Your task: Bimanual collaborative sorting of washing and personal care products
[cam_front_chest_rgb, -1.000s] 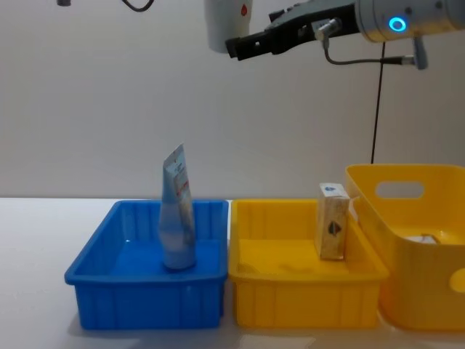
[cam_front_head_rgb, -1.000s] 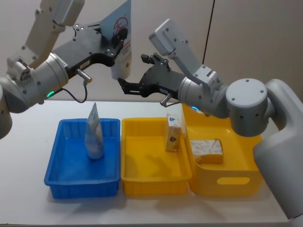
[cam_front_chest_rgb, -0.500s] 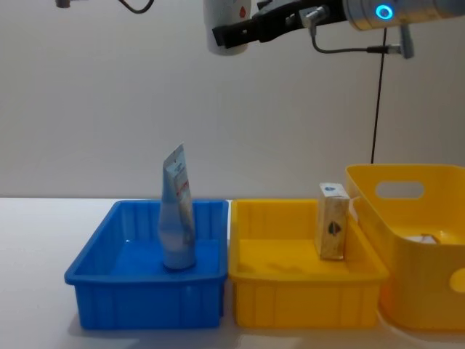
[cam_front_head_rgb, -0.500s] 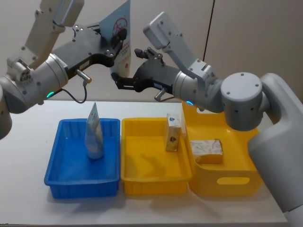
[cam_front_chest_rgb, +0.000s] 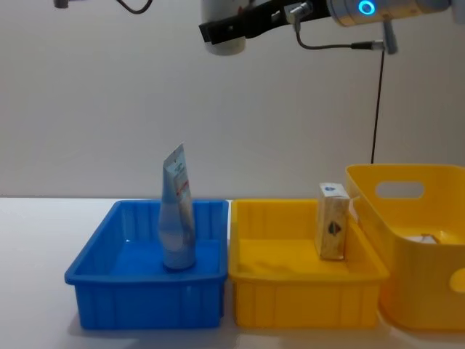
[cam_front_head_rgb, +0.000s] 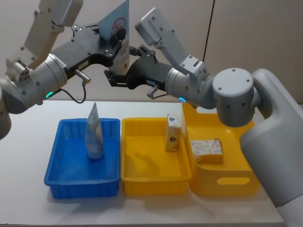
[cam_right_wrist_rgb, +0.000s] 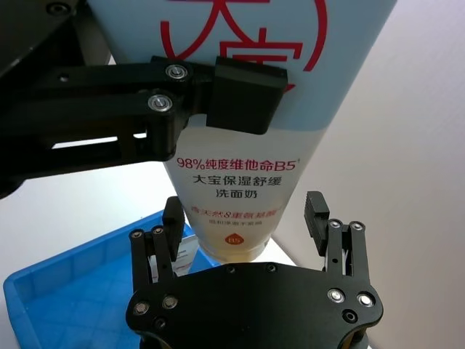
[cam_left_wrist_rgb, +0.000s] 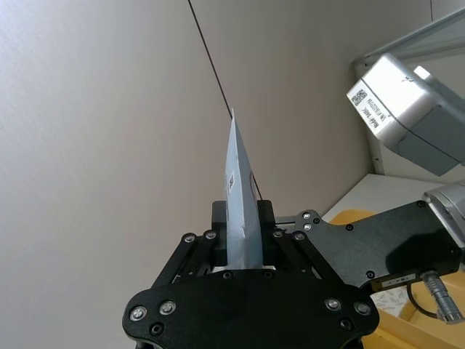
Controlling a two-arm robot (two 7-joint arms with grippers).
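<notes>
Plain beige wall behind, left gripper gripping a white tube upper centre, right gripper hovering with fingers spread around its cap end.

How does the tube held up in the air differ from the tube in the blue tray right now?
The held tube hangs above the table, clamped in the left claw; the tray tube stands free in the blue tray. The held tube also has the open right claw around its cap end, while nothing touches the tray tube. Both stand cap end down, crimped end up, with pale bodies and red print.
</notes>
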